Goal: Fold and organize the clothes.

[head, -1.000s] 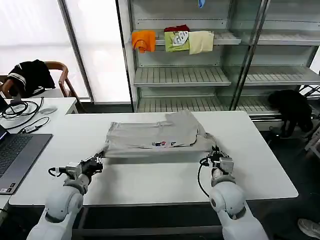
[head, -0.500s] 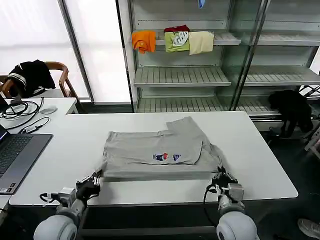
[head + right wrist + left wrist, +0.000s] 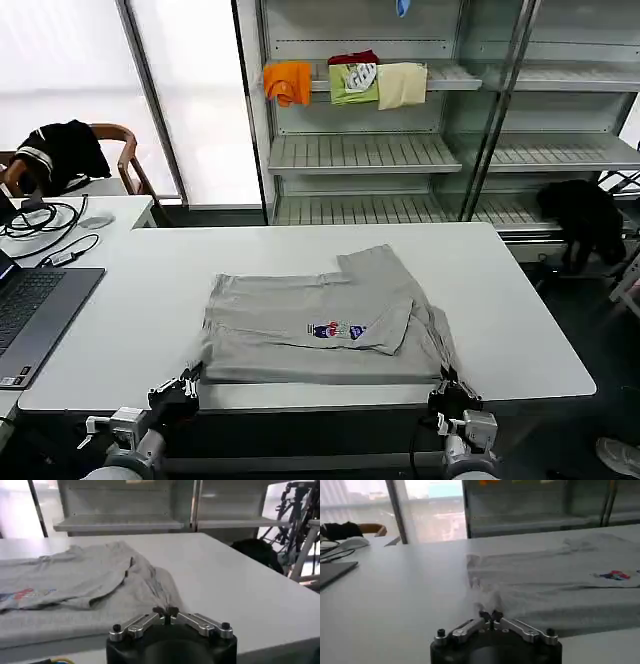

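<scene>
The light grey shirt (image 3: 310,325) lies partly folded on the white table (image 3: 520,330), its multicolour chest print (image 3: 337,329) facing up. The near hem stops just short of the table's front edge. My left gripper (image 3: 186,384) is at the shirt's near left corner, shut on the fabric. My right gripper (image 3: 447,386) is at the near right corner, also shut on the cloth. In the left wrist view the left gripper (image 3: 490,615) pinches a bunched corner of the shirt (image 3: 545,585). In the right wrist view the right gripper (image 3: 165,611) pinches a ridge of the shirt (image 3: 75,585).
A laptop (image 3: 30,310), cables and a mouse (image 3: 95,221) sit on the side desk at left. A chair with a black garment (image 3: 60,150) stands behind. The shelf (image 3: 365,150) holds orange, green and cream folded garments. Another black garment (image 3: 585,215) lies at right.
Both grippers have drawn back toward me, dragging the shirt's near edge toward the table's front edge. The shirt now lies flatter and nearer.
</scene>
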Controlling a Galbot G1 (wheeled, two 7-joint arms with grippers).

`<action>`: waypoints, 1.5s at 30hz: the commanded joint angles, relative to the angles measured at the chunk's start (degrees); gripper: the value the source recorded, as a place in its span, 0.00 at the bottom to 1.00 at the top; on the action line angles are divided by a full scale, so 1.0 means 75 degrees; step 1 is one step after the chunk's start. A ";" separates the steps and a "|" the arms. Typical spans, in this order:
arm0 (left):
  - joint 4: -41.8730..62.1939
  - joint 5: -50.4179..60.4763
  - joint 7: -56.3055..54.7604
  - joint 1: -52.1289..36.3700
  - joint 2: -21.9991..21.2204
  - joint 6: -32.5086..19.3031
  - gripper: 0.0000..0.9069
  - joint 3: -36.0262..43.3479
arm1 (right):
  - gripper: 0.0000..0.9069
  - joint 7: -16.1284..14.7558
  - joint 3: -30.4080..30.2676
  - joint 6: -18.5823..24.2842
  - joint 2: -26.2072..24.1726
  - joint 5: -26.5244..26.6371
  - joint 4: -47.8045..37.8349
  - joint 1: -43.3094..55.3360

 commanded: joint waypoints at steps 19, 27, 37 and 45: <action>-0.1380 -0.1286 -0.0206 -0.0847 0.0040 0.0531 1.00 -0.0548 | 1.00 -0.0302 0.1085 0.0179 0.0108 0.0356 0.0746 0.0793; -0.0396 -0.1895 -0.0134 -0.2950 0.1091 0.0688 1.00 -0.0372 | 1.00 -0.0680 0.1702 -0.0696 -0.0628 0.1470 -0.0844 0.3619; 0.1655 -0.2137 0.0134 -0.5470 0.1658 0.0698 1.00 0.0987 | 1.00 -0.1116 0.0413 -0.0983 -0.1779 0.2277 -0.3012 0.6616; 0.3449 -0.2208 0.0297 -0.6595 0.1256 0.0691 1.00 0.2029 | 1.00 -0.2025 -0.1254 -0.0972 -0.1552 0.2817 -0.5387 0.9319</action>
